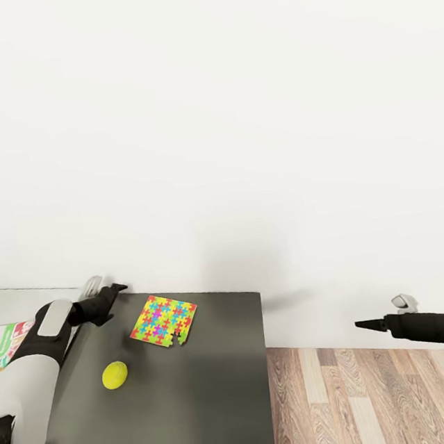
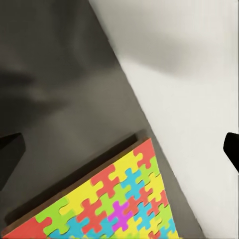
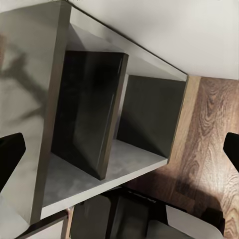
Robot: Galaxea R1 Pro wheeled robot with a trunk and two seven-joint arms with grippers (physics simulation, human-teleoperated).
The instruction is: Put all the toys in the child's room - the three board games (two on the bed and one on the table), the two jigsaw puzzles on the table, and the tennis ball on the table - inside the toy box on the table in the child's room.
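One jigsaw puzzle (image 1: 163, 321), a bright multicoloured square, lies flat near the back of the table's (image 1: 203, 399) dark grey wing. The tennis ball (image 1: 114, 375) rests in front of it, to the left. My left gripper (image 1: 108, 288) hovers at the back left of that wing, just left of the puzzle. In the left wrist view the left gripper (image 2: 119, 149) is open, with the jigsaw puzzle (image 2: 114, 204) just ahead of its fingers. A green-edged board game (image 1: 3, 345) lies on the light grey wing at far left. My right gripper (image 1: 380, 315) is open over the floor, right of the table. The toy box and bed are out of view.
A white wall (image 1: 235, 108) rises directly behind the table. Wood-plank floor (image 1: 385, 397) lies to the table's right. The right wrist view looks at the desk's open shelf compartments (image 3: 99, 124) and the floor (image 3: 209, 129).
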